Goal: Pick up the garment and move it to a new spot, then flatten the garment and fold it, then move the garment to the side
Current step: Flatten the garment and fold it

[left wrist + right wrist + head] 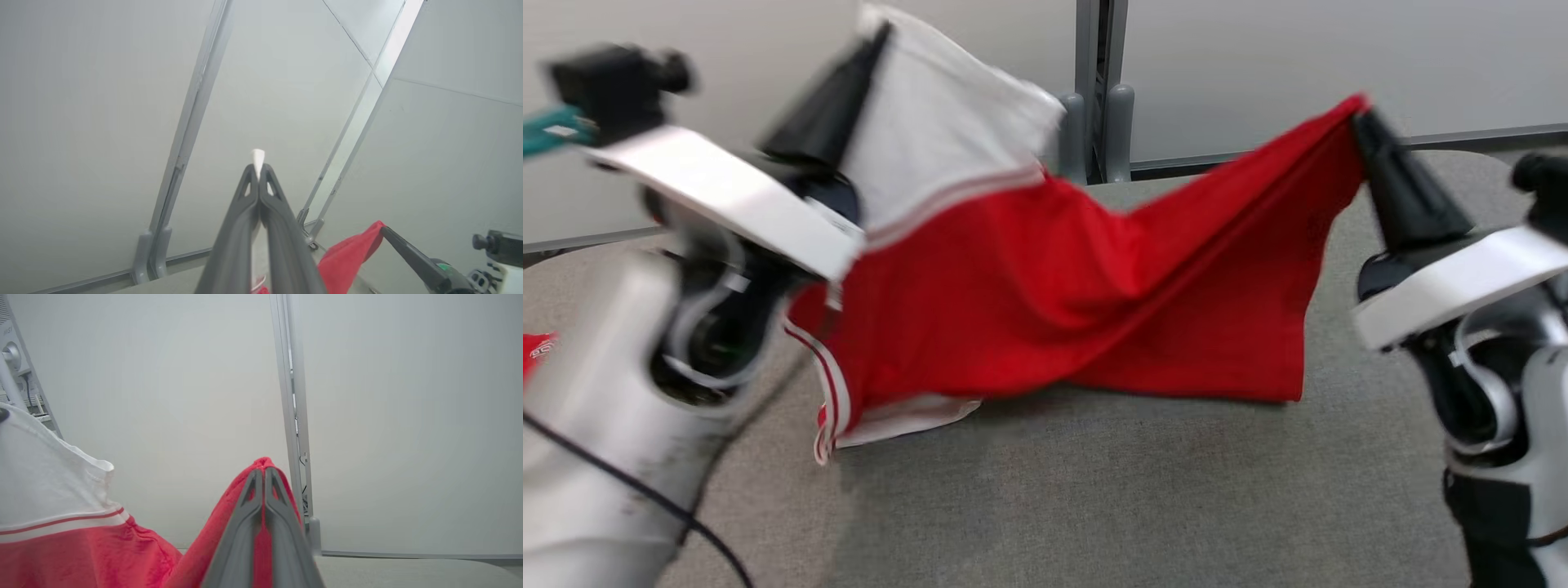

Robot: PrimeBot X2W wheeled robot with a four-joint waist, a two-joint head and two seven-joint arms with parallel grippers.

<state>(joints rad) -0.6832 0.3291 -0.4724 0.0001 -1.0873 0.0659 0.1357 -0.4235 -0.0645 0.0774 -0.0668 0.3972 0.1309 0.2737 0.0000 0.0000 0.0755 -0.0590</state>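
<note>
Left end effector [880,37] is clamped on the white end of the garment [1054,302], right end effector [1362,122] on its red corner, above the tabletop [1094,490].

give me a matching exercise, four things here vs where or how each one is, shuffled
1 dark-fingered left gripper
2 dark-fingered right gripper
3 red-and-white fabric garment
4 grey cloth-covered table

a shut on a red corner
b beneath the hanging cloth
c shut on a white edge
d strung between two grippers

Pairs: 1-c, 2-a, 3-d, 4-b
</note>
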